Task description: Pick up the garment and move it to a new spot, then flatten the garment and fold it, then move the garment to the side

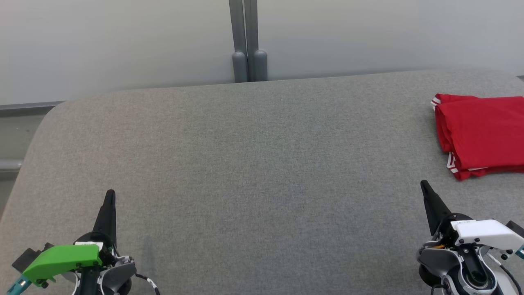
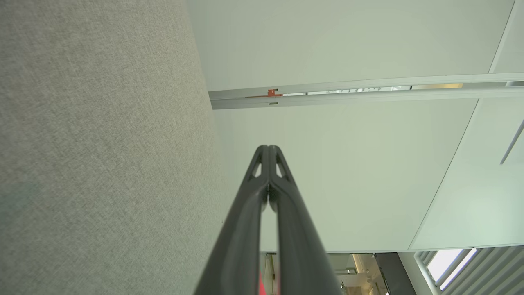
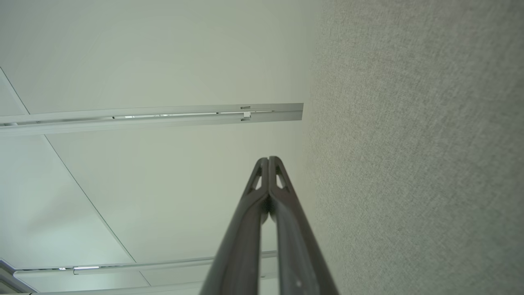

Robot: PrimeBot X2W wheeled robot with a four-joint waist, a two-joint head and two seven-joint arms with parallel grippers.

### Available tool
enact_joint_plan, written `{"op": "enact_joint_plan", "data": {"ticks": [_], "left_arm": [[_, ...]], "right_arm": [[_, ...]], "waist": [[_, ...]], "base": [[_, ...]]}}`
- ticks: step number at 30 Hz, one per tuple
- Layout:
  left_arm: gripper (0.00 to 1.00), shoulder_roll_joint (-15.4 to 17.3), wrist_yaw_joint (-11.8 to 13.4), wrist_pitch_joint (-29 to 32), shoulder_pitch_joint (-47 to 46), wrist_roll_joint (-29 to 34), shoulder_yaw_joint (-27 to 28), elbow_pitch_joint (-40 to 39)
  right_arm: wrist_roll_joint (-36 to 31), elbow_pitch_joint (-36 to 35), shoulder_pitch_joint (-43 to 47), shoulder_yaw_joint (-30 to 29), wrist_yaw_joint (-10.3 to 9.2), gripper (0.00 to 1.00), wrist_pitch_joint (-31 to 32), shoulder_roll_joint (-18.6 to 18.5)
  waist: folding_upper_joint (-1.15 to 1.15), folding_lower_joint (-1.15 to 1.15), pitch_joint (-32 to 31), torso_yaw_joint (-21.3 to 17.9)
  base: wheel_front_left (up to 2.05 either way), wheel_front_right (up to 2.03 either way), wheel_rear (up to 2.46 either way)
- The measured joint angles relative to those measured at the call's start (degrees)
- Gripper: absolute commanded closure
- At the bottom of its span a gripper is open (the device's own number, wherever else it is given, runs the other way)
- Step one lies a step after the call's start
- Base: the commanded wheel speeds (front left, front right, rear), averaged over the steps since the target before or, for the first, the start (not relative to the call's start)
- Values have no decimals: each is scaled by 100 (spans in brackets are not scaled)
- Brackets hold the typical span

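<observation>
The garment is red with white stripes at its hems. It lies folded in a neat stack at the far right of the grey fabric table, partly cut off by the head view's right edge. My left gripper hovers at the lower left, shut and holding nothing. At the lower right my right gripper is shut too, a short way in front of the garment and apart from it. In each wrist view the fingertips meet, left and right, with nothing between them.
A pale wall panel with a grey double post stands behind the table's far edge. The table's rounded left corner drops off to the floor. The wrist views show the table surface beside the fingers and pale wall panels beyond.
</observation>
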Motion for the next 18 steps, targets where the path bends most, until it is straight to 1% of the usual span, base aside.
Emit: {"op": "enact_joint_plan", "data": {"ticks": [4,18], "left_arm": [[100,0,-24,38,-22,-135,23,-2],[100,0,-25,41,-28,-143,24,-4]], "right_arm": [[132,-2,-20,-19,0,100,27,0],[136,-2,-25,-27,0,100,41,2]], "waist": [[0,0,-1,0],[0,0,-2,0]], "base": [[0,0,0],[0,0,0]]}}
